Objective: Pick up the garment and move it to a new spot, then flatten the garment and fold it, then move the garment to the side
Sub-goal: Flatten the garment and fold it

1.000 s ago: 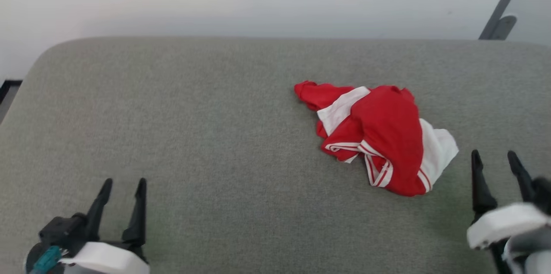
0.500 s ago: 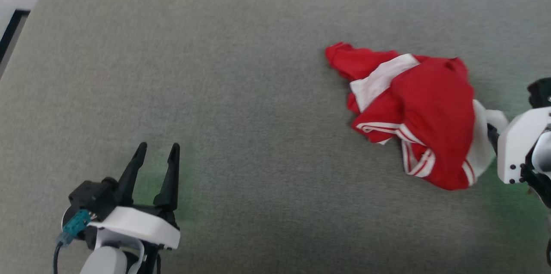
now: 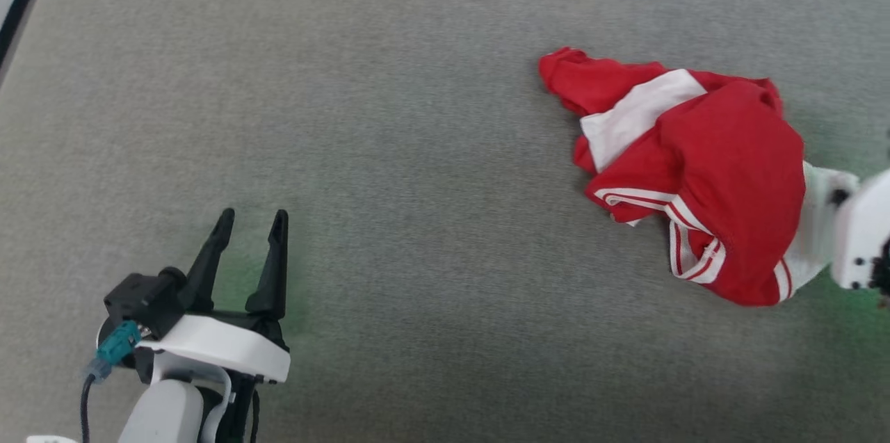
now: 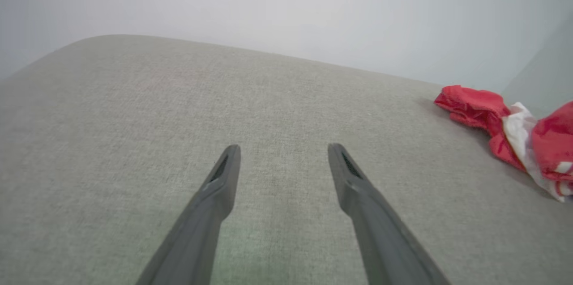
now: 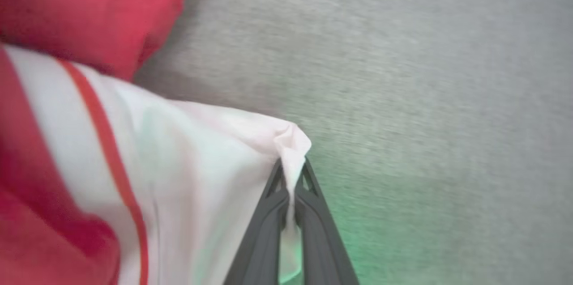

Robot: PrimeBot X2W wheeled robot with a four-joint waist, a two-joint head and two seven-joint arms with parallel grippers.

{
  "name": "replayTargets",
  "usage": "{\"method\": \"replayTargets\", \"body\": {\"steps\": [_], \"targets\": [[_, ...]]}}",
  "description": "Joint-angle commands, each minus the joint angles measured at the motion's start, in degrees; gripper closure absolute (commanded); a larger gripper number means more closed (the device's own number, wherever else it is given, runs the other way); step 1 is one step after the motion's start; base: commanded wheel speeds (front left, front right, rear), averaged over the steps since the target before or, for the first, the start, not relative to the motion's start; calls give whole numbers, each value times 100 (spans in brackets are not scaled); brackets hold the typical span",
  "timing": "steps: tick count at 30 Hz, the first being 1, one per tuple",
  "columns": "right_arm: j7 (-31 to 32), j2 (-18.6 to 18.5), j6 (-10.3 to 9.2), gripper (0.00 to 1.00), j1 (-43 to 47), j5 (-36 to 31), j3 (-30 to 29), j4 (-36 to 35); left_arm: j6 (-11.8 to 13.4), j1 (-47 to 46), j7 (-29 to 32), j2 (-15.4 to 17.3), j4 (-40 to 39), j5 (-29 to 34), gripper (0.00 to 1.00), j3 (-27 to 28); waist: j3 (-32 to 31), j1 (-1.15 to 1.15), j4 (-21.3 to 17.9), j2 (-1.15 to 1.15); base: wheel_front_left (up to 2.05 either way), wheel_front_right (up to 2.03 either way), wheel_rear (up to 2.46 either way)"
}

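Observation:
The garment (image 3: 702,172), a crumpled red shirt with white sleeve ends and striped trim, lies bunched at the right of the grey cushioned surface (image 3: 417,151). In the right wrist view my right gripper (image 5: 291,173) is shut on a white sleeve corner of the garment (image 5: 201,151), the cloth pinched between its dark fingers. Its white housing (image 3: 859,234) sits at the garment's right edge in the head view. My left gripper (image 3: 250,217) stands open at the lower left, far from the garment (image 4: 506,128), with nothing between its fingers (image 4: 224,177).
The grey surface spreads wide between the two grippers. Its left edge meets a dark strip (image 3: 17,12) at the upper left of the head view. A pale wall (image 4: 286,7) rises behind the surface in the left wrist view.
The head camera tilted down, losing the wall. My right gripper went from open beside the garment to shut on its white sleeve corner. The left gripper stays open.

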Motion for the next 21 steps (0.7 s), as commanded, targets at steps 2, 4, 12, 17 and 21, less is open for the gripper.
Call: {"method": "replayTargets", "body": {"steps": [2, 4, 12, 17, 21], "targets": [[-288, 29, -15, 100, 135, -88, -365, -170, -6, -106, -29, 51, -54, -12, 0, -30, -56, 0, -172, 0, 0, 0, 0], [-386, 63, -16, 100, 188, -91, -540, -234, -6, -133, -29, 72, -65, -9, 0, -56, -60, 0, -223, 0, 0, 0, 0], [-939, 417, -15, 100, 564, -267, -1872, -409, -6, -363, -29, 230, -172, -22, 0, -298, -1, 0, -547, 0, 0, 0, 0], [-1253, 690, -15, 100, 647, -487, -2250, -149, -6, -463, -29, 354, -205, -69, 0, -441, 69, 0, -681, 0, 0, 0, 0], [-1562, 922, -15, 99, 514, -606, -2309, 138, -6, -603, -29, 490, -253, -181, 0, -564, 101, 0, -813, 0, 0, 0, 0]]}}
